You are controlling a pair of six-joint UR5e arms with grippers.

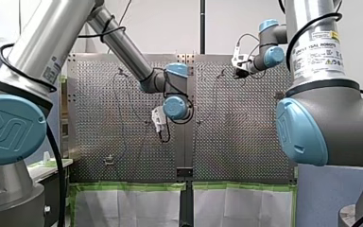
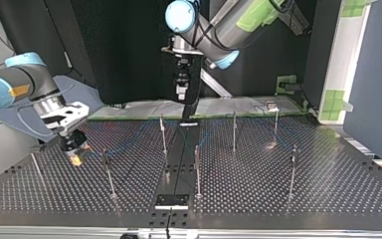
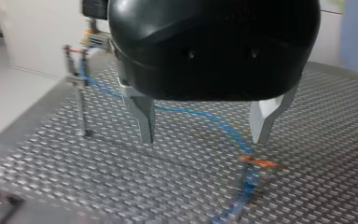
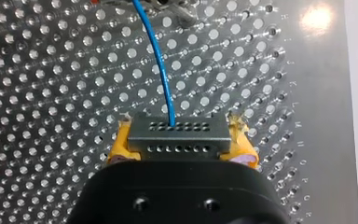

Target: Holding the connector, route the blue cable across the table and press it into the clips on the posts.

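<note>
Right claw (image 4: 182, 145) grips the connector (image 4: 177, 133), blue cable (image 4: 161, 70) running ahead.

On the desk (image 2: 278, 199) the posts (image 2: 197, 172) stand in two loose rows (one nearer, one farther in the top view). My right arm's jaws sit low at that view's left, between the outermost post (image 2: 36, 164) and its neighbour (image 2: 108, 174), with the connector (image 4: 177, 135) clamped between them. The cable (image 4: 161, 70) runs from the connector ahead to a clip (image 4: 168, 7). My left arm's jaws hang spread over the far end of the desk's middle strip (image 2: 179, 164), behind the posts.
</note>
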